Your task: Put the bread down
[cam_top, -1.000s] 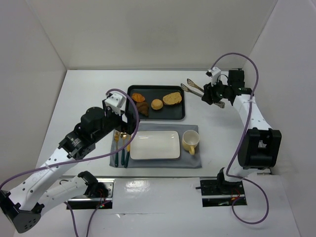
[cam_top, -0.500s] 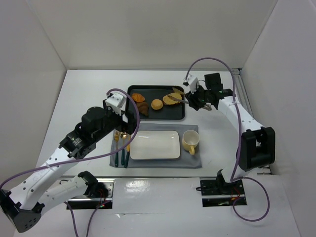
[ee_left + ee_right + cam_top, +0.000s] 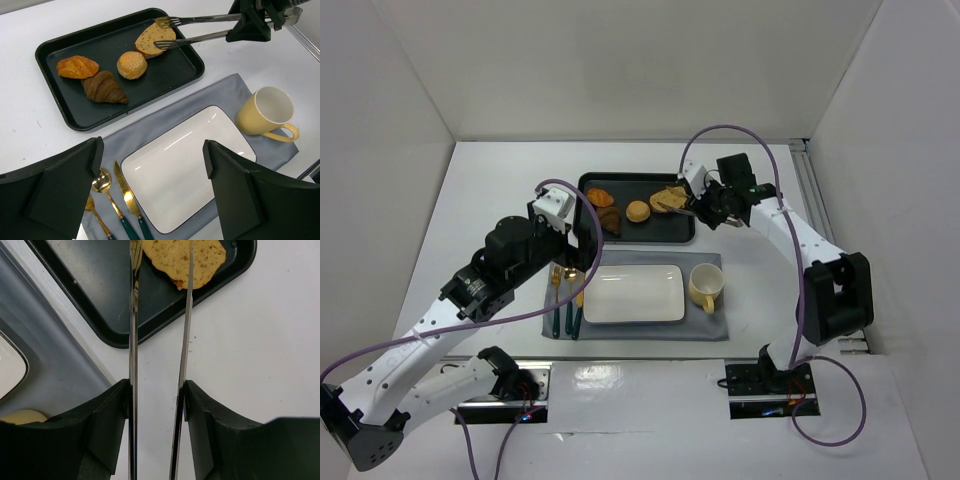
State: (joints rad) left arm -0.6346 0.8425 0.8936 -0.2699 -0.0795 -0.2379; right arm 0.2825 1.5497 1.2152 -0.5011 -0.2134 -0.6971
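The bread [image 3: 669, 199] is a flat golden-tan slice with a brown crust. It lies at the right end of the black tray [image 3: 640, 232]. My right gripper [image 3: 718, 207] is shut on metal tongs [image 3: 682, 203]. The tong tips reach over the tray and straddle the bread, still spread apart. The left wrist view shows the bread [image 3: 154, 38] between the tongs [image 3: 200, 20]. The right wrist view shows the gripper [image 3: 156, 390], the tongs [image 3: 133, 340] and the bread [image 3: 182, 257]. My left gripper [image 3: 152, 147] is open and empty above the white plate [image 3: 185, 165].
The tray also holds a round bun [image 3: 638, 211], a dark croissant [image 3: 610, 220] and an orange pastry [image 3: 599, 197]. The white plate [image 3: 633, 293] lies on a grey mat [image 3: 710, 322], with a yellow cup [image 3: 705, 287] to its right and gold cutlery [image 3: 565, 300] to its left.
My right arm has swung left with the tongs, from right of the tray to over the bread. The left arm has not moved.
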